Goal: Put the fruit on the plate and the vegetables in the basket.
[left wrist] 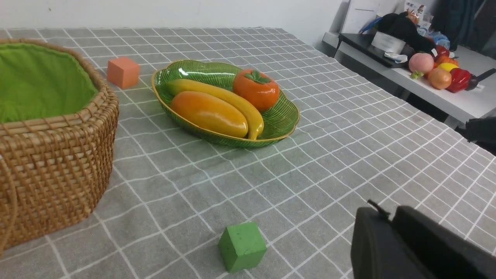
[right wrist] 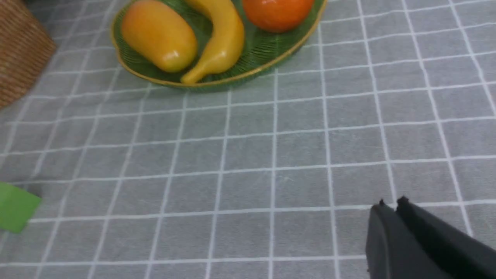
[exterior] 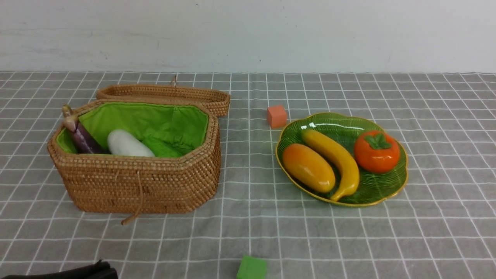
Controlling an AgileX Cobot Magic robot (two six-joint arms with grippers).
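Note:
The mango [exterior: 308, 167], banana [exterior: 335, 160] and persimmon [exterior: 376, 151] lie on the green plate [exterior: 387, 186] at the right. The eggplant [exterior: 80, 133] and white radish [exterior: 127, 144] lie in the open wicker basket [exterior: 139, 182] at the left. The gourd is not visible. My left gripper [left wrist: 390, 217] is shut and empty, high over the cloth near the front edge, on the robot's side of the basket. My right gripper [right wrist: 393, 207] is shut and empty, over the cloth on the robot's side of the plate [right wrist: 248, 66].
An orange cube [exterior: 276, 116] sits just behind the plate's left rim. A green cube [exterior: 252, 268] sits near the front edge, midway. The basket's lid [exterior: 166, 95] lies open behind it. A side table with other toy produce [left wrist: 441, 73] stands beyond the table's right edge.

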